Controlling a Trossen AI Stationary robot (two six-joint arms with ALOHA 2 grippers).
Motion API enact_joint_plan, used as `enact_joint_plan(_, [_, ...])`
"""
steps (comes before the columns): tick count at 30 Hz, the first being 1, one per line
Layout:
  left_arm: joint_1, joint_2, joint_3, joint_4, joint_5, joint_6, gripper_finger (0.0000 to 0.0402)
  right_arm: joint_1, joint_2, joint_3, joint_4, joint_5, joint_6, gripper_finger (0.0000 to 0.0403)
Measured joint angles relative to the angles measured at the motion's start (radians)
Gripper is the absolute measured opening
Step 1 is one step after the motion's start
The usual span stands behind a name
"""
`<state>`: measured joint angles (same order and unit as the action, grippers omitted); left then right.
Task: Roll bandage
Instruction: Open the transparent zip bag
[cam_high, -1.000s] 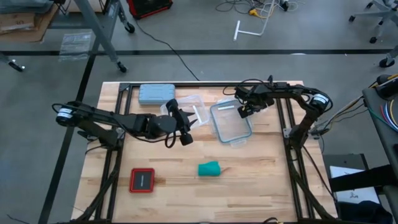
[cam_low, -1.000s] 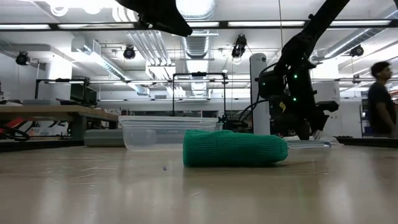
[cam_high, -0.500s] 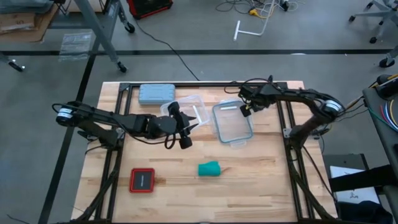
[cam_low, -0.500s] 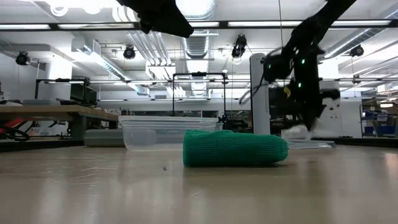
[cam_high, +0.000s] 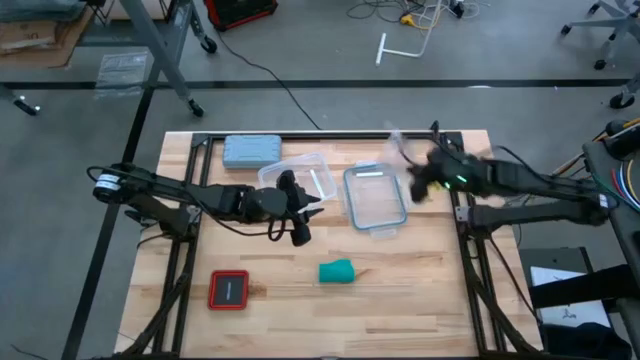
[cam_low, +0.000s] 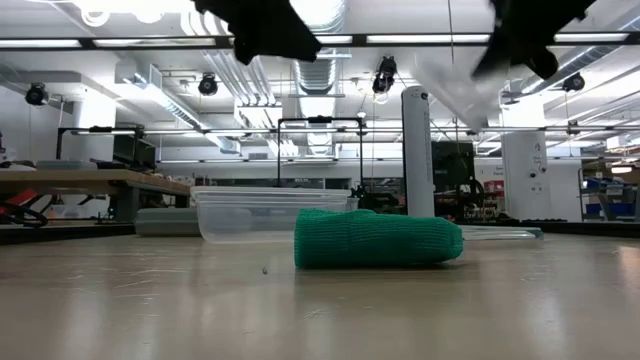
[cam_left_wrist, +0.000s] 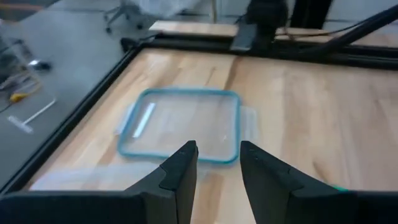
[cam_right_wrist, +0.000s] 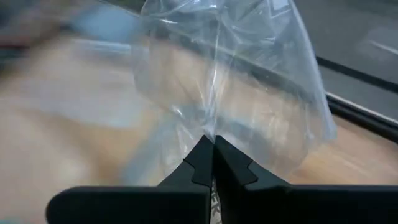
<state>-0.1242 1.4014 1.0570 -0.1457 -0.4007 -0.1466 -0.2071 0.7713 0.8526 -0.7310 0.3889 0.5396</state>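
Wooden table (cam_high: 420, 290), bandage (cam_high: 336, 271) rolled; right claw (cam_right_wrist: 214, 163) pinching seemingly plastic bag (cam_right_wrist: 249, 87).

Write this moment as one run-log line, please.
bandage: rolled, lying on table, untouched | left gripper: open, above clear container | right gripper: shut on plastic bag, lifted

Around my wooden table (cam_high: 420, 290) the floor (cam_high: 300, 90) is grey concrete, with a black cable (cam_high: 262, 72) and a white T-shaped piece (cam_high: 398, 48) lying on it. Across the room: long ceiling strip lights (cam_low: 100, 42), silver ducts (cam_low: 318, 75), a white column (cam_low: 417, 150), a workbench (cam_low: 80, 182) at one side.
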Motion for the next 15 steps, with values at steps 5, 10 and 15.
enact_joint_plan(5, [0.001,-0.002,-0.054,0.252,0.266,0.068,0.0114,0.34,-0.209,-0.178,0.466,-0.109,-0.069,0.0])
enact_joint_plan(10, [0.006,0.012,-0.172,0.804,0.624,0.074,0.0114,0.611,-0.232,-0.421,1.001,-0.198,-0.234,0.0])
enact_joint_plan(15, [0.009,0.016,-0.215,0.894,0.51,0.052,0.0114,0.714,-0.13,-0.564,1.415,-0.269,-0.279,0.0])
